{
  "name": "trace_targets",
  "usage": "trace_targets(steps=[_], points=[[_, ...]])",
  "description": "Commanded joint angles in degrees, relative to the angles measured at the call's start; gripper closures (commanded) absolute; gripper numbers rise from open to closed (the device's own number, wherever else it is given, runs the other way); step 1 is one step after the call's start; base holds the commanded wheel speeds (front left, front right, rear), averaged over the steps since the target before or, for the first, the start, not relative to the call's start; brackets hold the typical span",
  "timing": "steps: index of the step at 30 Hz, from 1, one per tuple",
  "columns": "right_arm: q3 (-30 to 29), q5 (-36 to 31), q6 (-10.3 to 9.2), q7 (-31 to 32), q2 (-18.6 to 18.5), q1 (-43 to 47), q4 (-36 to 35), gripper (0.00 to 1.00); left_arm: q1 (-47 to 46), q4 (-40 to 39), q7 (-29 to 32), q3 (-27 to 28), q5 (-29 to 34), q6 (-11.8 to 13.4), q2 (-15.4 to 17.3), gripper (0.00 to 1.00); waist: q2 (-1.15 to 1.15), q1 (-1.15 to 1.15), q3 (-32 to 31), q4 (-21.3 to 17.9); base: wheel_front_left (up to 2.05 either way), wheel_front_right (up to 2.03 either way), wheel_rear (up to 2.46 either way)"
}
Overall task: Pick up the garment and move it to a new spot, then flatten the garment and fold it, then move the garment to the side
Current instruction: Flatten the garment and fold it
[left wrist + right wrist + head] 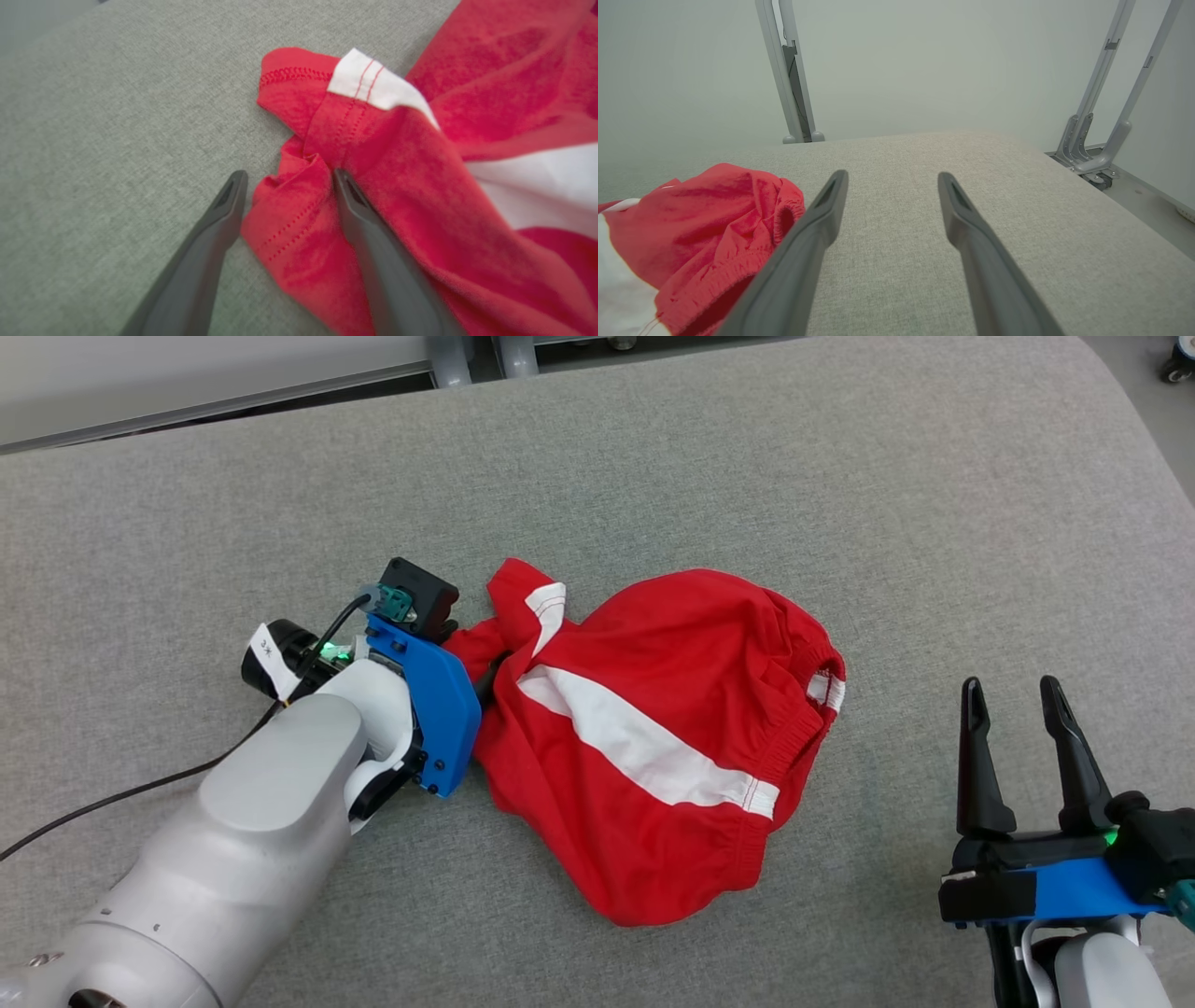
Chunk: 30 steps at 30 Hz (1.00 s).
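While my left arm lies low across the grey padded surface, my left gripper is right at the left edge of the garment, jaws spread wide and nothing clamped. In the left wrist view a bunched red fold sits in the gap between my fingers. One finger rests on bare grey cloth just beside the fabric, and the other presses against the red heap. A stitched hem with a white patch curls up just past the tips.

The garment itself is a crumpled red pair of shorts, lying in a heap near the middle of the surface. A white stripe runs diagonally across it. Its elastic waistband is gathered on the side facing my other arm.

Over at the lower right, my right gripper stands wide apart too, holding nothing. Its fingers point up the head view, well clear of the shorts. From that wrist the red heap shows at the left, with metal frame legs beyond the far edge. A black cable trails off my left forearm.
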Motion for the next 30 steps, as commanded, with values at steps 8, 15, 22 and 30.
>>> trace_targets(steps=[8, 15, 22, 30], points=[[-0.2, -0.9, -0.02, 0.0, 0.1, -0.7, -0.5, 0.0, -0.9, 0.7, -2.2, -5.9, -3.4, -0.1, -0.1, 1.0, 0.0, -0.01, -0.8, 1.3, 0.0, 0.0, 0.0], [-1.0, -1.3, -0.02, 0.0, 0.1, 1.1, -0.4, 0.0, -2.7, 3.2, -13.1, -5.3, -4.5, 0.0, -1.6, 1.0, 0.0, -0.01, -2.8, 4.5, 0.0, 0.0, 0.0], [-1.6, -1.9, -0.02, 0.0, 0.0, 3.3, 0.3, 0.0, 0.9, 5.3, -22.5, -2.4, -5.3, 0.9, -2.3, 1.0, 0.0, -0.01, -7.1, 9.8, 0.0, 0.0, 0.0], [-1.2, -1.7, -0.02, 0.0, 0.0, 5.7, 1.2, 0.0, 10.9, -4.3, -23.6, 5.0, -3.3, 6.0, 1.4, 1.0, 0.0, -0.01, -10.8, 14.5, 0.0, 0.0, 0.0]])
